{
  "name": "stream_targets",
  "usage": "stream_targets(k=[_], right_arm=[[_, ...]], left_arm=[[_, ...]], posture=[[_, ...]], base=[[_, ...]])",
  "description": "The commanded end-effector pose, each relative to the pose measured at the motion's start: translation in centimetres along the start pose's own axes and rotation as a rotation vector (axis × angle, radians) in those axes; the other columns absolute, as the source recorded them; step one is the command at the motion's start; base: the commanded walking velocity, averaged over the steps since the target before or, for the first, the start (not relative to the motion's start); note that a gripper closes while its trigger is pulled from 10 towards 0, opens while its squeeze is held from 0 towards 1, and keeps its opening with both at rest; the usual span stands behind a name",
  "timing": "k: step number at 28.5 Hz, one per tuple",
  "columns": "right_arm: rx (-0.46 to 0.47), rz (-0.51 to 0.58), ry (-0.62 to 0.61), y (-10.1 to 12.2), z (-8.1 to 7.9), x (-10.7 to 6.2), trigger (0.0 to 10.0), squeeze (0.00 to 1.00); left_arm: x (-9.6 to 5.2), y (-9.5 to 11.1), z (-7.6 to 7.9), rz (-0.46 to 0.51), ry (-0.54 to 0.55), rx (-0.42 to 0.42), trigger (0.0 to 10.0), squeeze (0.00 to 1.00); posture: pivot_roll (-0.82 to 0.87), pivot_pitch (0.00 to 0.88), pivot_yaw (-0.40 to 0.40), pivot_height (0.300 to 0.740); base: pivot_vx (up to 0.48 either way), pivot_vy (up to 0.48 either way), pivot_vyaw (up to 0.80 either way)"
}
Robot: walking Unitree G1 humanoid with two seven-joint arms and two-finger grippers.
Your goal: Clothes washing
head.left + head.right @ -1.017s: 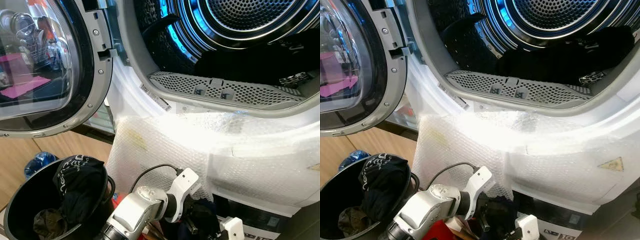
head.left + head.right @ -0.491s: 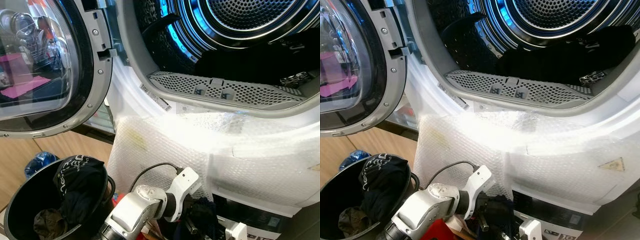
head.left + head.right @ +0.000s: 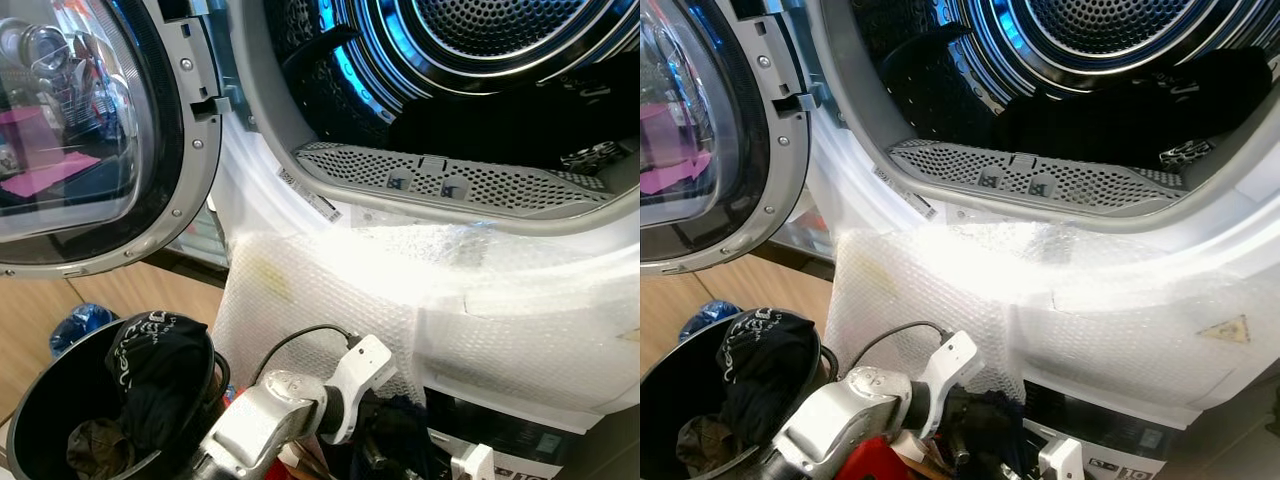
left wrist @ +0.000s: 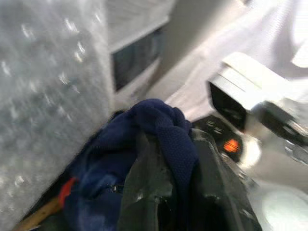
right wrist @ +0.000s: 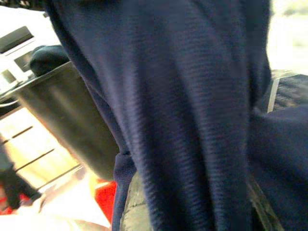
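Observation:
My left gripper [image 4: 168,144] is shut on a navy blue garment [image 4: 159,125], low in front of the machine and under the drum opening [image 3: 450,185]. The left arm's silver wrist [image 3: 290,405] reaches in from the bottom. My right gripper [image 5: 192,202] is also wrapped in the navy garment [image 5: 183,96], which hangs between its fingers and hides the tips. Its white wrist [image 3: 470,462] peeks at the bottom edge. Dark clothes [image 3: 500,125] lie inside the drum. A black bucket [image 3: 40,400] at lower left holds a black printed garment [image 3: 150,360].
The round glass door [image 3: 90,130] stands open to the left. Bubble wrap [image 3: 330,290] covers the machine's white front below the opening. A blue bag [image 3: 75,325] lies on the wooden floor behind the bucket. Something red [image 3: 865,460] sits under my left arm.
My left arm has shifted a little left with the navy garment. The right wrist has dropped lower at the bottom edge.

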State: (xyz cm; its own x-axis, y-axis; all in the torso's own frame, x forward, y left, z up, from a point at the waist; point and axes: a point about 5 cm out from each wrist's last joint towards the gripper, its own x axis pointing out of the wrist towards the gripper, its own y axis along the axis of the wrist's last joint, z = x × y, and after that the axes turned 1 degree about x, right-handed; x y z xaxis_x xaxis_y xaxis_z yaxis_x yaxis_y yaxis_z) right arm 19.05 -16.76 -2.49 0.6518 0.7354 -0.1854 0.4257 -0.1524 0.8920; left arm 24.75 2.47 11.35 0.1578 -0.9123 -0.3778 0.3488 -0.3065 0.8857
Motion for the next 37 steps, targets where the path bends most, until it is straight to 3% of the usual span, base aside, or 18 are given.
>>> stream_targets(k=[1,2,3,6,8,9,11,15,18,22,25,29,30,31,32,33,35,37], right_arm=[[0.009,-0.041,0.013,-0.6,-0.3,-0.3,0.0,0.00],[0.010,-0.049,0.019,-0.8,-0.4,-0.4,0.0,0.00],[0.013,-0.064,0.028,-1.0,-0.5,-0.4,0.0,0.00],[0.015,-0.095,0.049,-1.5,-0.9,-0.6,0.0,0.00],[0.018,-0.106,0.053,-1.8,-1.0,-0.6,0.0,0.00],[0.018,-0.128,0.056,-2.1,-1.0,-0.7,0.0,0.00],[0.017,-0.141,0.057,-2.2,-1.1,-0.7,0.0,0.00],[0.014,-0.183,0.091,-2.7,-1.4,-0.6,0.0,0.00],[0.015,-0.193,0.097,-2.8,-1.5,-0.6,0.0,0.00],[0.003,-0.243,0.173,-3.3,-2.1,-1.1,0.0,0.00],[-0.004,-0.293,0.254,-3.8,-2.7,-2.1,0.0,0.00],[-0.017,-0.296,0.339,-3.1,-3.2,-3.0,0.0,0.00],[-0.029,-0.274,0.369,-2.1,-3.2,-3.1,0.0,0.00],[-0.035,-0.265,0.382,-1.6,-3.3,-3.1,0.0,0.00],[-0.039,-0.259,0.390,-1.3,-3.3,-3.2,0.0,0.00],[-0.039,-0.242,0.444,-0.5,-3.8,-3.2,0.0,0.00],[-0.040,-0.234,0.479,0.0,-4.1,-3.2,0.0,0.00],[-0.054,-0.211,0.563,1.3,-5.1,-3.0,0.0,0.00]], left_arm=[[-0.8,1.0,0.2,0.038,-0.019,0.040,4.2,1.00],[-1.1,0.9,0.2,0.034,-0.020,0.042,6.1,1.00],[-1.7,0.8,0.1,0.027,-0.025,0.051,10.0,1.00],[-3.5,0.5,0.3,0.018,-0.048,0.084,10.0,1.00],[-4.4,0.2,0.0,-0.006,-0.020,0.097,10.0,1.00],[-5.6,0.0,-0.6,-0.021,0.022,0.113,10.0,1.00],[-6.2,-0.1,-0.6,-0.021,0.025,0.116,10.0,1.00],[-8.5,-1.4,0.7,-0.094,-0.076,0.171,10.0,1.00],[-10.0,-1.8,0.8,-0.119,-0.068,0.178,10.0,1.00],[-12.3,-2.0,-0.1,-0.110,0.090,0.163,10.0,1.00],[-13.8,-3.1,-1.7,-0.123,0.337,0.134,10.0,1.00],[-15.2,-5.7,-3.3,-0.215,0.624,0.106,10.0,1.00],[-16.1,-5.9,-4.5,-0.160,0.837,0.051,10.0,0.77],[-16.5,-5.9,-5.0,-0.132,0.924,0.031,10.0,0.77],[-16.7,-5.9,-5.3,-0.115,0.976,0.022,10.0,0.00],[-16.6,-6.0,-5.3,-0.128,1.003,0.101,10.0,0.00],[-16.3,-5.8,-5.3,-0.121,1.006,0.148,10.0,0.00],[-16.1,-5.3,-5.3,-0.028,1.060,0.149,10.0,0.00]], posture=[[-0.01,0.000,0.120,0.740],[-0.01,0.000,0.119,0.740],[-0.01,0.000,0.119,0.740],[0.00,0.000,0.124,0.740],[0.00,0.000,0.125,0.740],[0.00,0.000,0.125,0.740],[0.01,0.000,0.127,0.740],[0.01,0.000,0.126,0.740],[0.02,0.000,0.123,0.740],[0.02,0.000,0.124,0.740],[0.03,0.000,0.118,0.740],[0.03,0.000,0.114,0.740],[0.03,0.000,0.107,0.740],[0.03,0.000,0.107,0.740],[0.04,0.000,0.100,0.740],[0.04,0.000,0.093,0.740],[0.05,0.000,0.088,0.740],[0.05,0.000,0.081,0.740]], base=[[0.000,0.000,0.00],[0.000,0.000,0.00],[0.000,0.000,0.00],[0.000,0.000,0.00],[0.000,0.000,0.00],[0.000,0.000,0.00],[0.000,0.000,0.00],[0.000,0.000,0.00],[0.000,0.000,0.00],[0.000,0.000,0.00],[0.000,0.000,0.00],[0.000,0.000,0.00],[0.000,0.000,0.00],[0.000,0.000,0.00],[0.000,0.000,0.00],[0.000,0.000,0.00],[0.000,0.000,0.00],[0.000,0.000,0.00]])
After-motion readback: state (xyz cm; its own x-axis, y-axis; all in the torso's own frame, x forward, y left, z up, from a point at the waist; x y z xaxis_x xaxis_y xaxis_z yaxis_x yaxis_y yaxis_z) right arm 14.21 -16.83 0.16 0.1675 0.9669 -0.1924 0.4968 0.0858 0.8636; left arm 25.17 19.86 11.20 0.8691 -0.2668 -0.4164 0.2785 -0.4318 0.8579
